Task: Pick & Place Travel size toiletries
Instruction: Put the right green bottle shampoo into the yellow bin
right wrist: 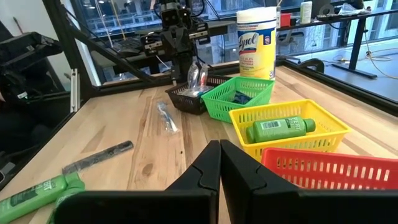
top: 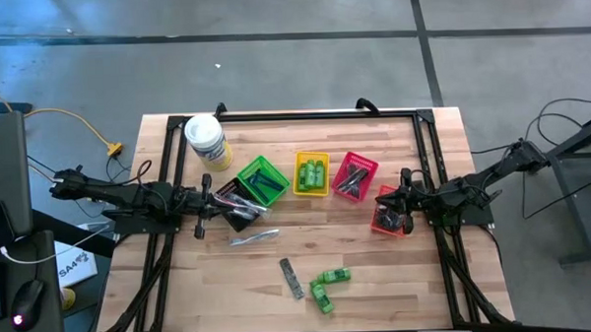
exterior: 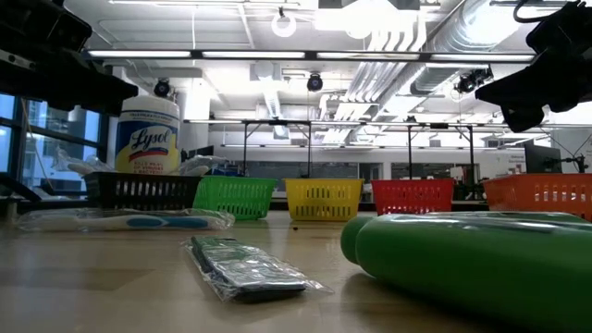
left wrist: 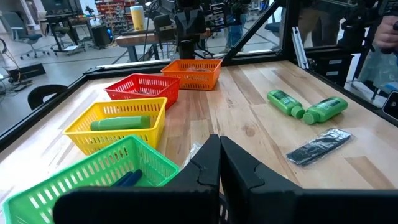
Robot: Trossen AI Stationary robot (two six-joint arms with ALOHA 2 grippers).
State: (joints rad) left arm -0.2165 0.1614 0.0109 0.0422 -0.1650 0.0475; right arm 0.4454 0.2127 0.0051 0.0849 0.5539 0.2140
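The left gripper [top: 206,201] hangs clenched and empty above the black basket [top: 236,205] at the table's [top: 418,280] left side. The right gripper [top: 407,203] is clenched too, holding nothing, above the orange basket [top: 386,213] on the right.

5 baskets run in a row across the table's middle: black, green [top: 261,180], yellow [top: 312,173], red [top: 354,176], orange. A white tub [top: 207,141] stands behind the black one.

Several toiletries lie loose on the wood nearer the front edge. 2 green bottles [top: 329,286] sit close together, just right of a dark comb [top: 292,278] in clear wrap. A wrapped slim stick [top: 253,236] with a blue end lies in front of the black basket.

Others are in baskets. The yellow one holds green bottles [right wrist: 281,128]. The green one holds blue-handled items [left wrist: 127,180]. The black one has clear-wrapped pieces [right wrist: 198,79] sticking up. The red one holds dark items [top: 351,181] that I cannot identify.
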